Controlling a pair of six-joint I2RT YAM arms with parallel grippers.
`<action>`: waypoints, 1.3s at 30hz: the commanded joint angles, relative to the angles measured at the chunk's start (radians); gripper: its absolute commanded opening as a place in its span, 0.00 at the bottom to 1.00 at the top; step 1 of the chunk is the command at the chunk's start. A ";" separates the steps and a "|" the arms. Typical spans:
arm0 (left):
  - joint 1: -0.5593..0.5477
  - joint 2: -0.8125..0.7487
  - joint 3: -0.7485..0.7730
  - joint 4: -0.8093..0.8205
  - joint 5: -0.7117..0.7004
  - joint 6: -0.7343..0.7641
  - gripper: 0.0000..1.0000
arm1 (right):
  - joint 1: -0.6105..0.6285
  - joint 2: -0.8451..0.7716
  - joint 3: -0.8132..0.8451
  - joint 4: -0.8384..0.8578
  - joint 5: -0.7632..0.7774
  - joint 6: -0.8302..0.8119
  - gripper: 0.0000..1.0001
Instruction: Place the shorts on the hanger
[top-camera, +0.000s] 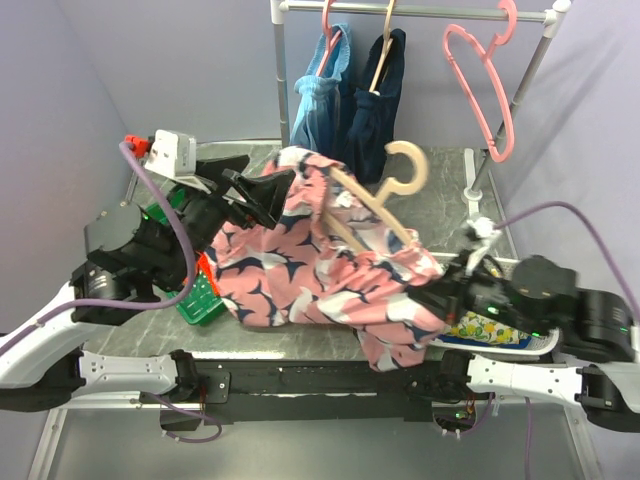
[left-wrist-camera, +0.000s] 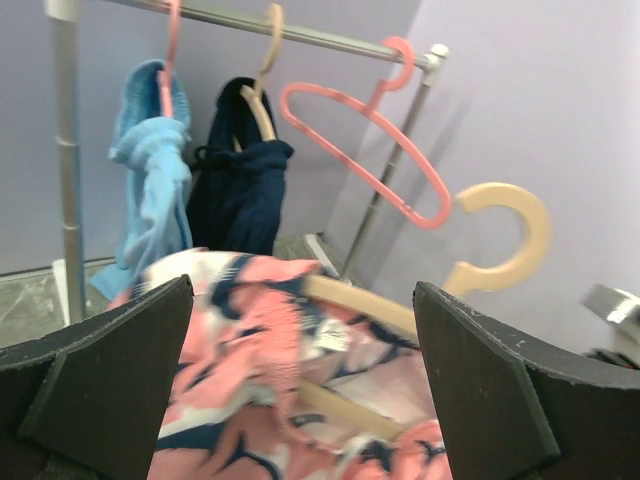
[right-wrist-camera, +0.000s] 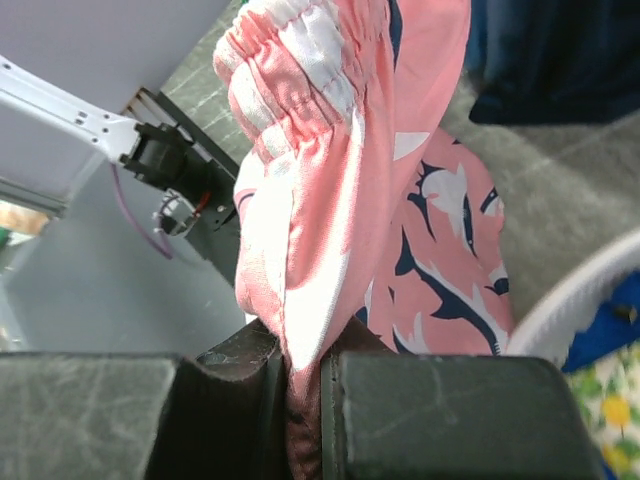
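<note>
The pink shorts (top-camera: 300, 262) with navy and white shapes are held bunched in the air over the middle of the table. The beige hanger (top-camera: 388, 205) lies on top of them, partly tucked into the fabric, with its hook pointing to the back right. My left gripper (top-camera: 262, 192) is open and empty, hovering at the shorts' back left edge. In the left wrist view the gripper (left-wrist-camera: 300, 300) frames the shorts (left-wrist-camera: 240, 390) and the hanger (left-wrist-camera: 505, 235). My right gripper (top-camera: 447, 296) is shut on the shorts at their front right, and the fabric is pinched between the fingers (right-wrist-camera: 420, 410).
A garment rack (top-camera: 480, 170) stands at the back with a light-blue garment (top-camera: 322, 85), a navy garment (top-camera: 378, 105) and an empty pink hanger (top-camera: 485, 90). A green basket (top-camera: 203, 300) sits at the left. A white tray (top-camera: 540, 345) with lemon-print cloth sits at the right.
</note>
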 joint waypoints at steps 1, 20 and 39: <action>0.008 0.026 -0.089 0.084 -0.108 -0.023 0.98 | 0.004 -0.051 0.092 -0.154 0.040 0.120 0.00; 0.388 0.207 -0.351 0.242 0.189 -0.410 0.72 | 0.004 -0.172 0.341 -0.392 0.013 0.315 0.00; 0.168 0.516 -0.294 0.443 0.363 -0.459 0.66 | 0.001 -0.201 0.396 -0.392 0.065 0.354 0.00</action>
